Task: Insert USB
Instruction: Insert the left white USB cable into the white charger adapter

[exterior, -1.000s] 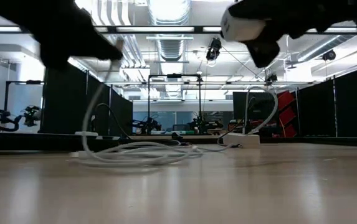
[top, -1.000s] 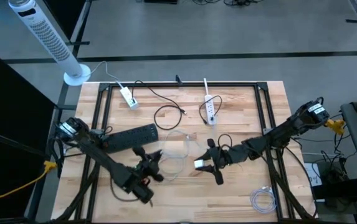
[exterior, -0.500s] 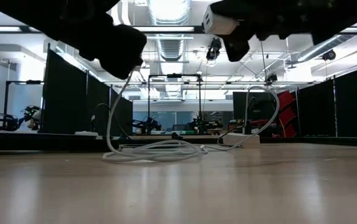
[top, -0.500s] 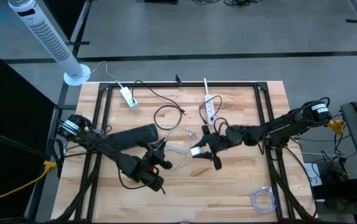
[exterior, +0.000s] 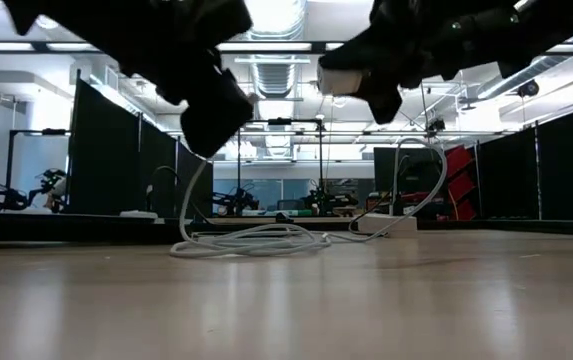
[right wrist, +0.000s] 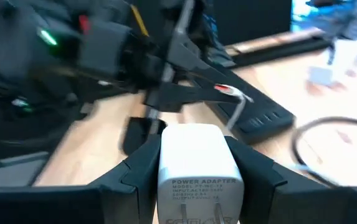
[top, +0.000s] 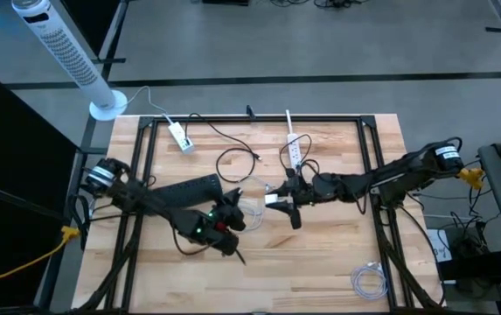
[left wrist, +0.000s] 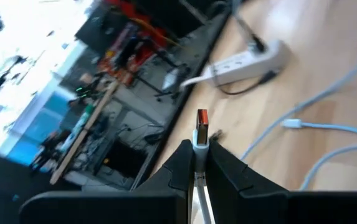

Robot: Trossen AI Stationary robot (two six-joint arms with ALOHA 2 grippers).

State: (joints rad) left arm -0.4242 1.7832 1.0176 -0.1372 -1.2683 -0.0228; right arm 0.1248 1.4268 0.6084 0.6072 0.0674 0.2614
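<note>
you are looking down on a wooden tabletop with both dark arms reaching toward its middle. your left claw hangs above the wood just left of centre, its fingers pressed onto a white usb plug; in the left wrist view the plug stands up between the two fingers with its metal tip and a red insert showing. a white cable trails from that plug down to a loose coil lying on the wood, seen in the low view.

your right claw is just right of centre, close to the left claw, with a small gap between them. it pinches a white power adapter, a blocky charger whose label reads "power adapter" in the right wrist view; its fingers grip the adapter's two sides. in the low view the adapter is held up in the air, well above the wood. the right wrist view looks straight at the left claw and its plug, which points off past the adapter.

farther back on the tabletop lie a white power strip, a thin black cable curled in a loop, a small white charger near the far left corner, and a long black power strip beside the left arm. a coiled white cable lies near the front right. a white tower fan stands on the floor beyond the far left corner.
</note>
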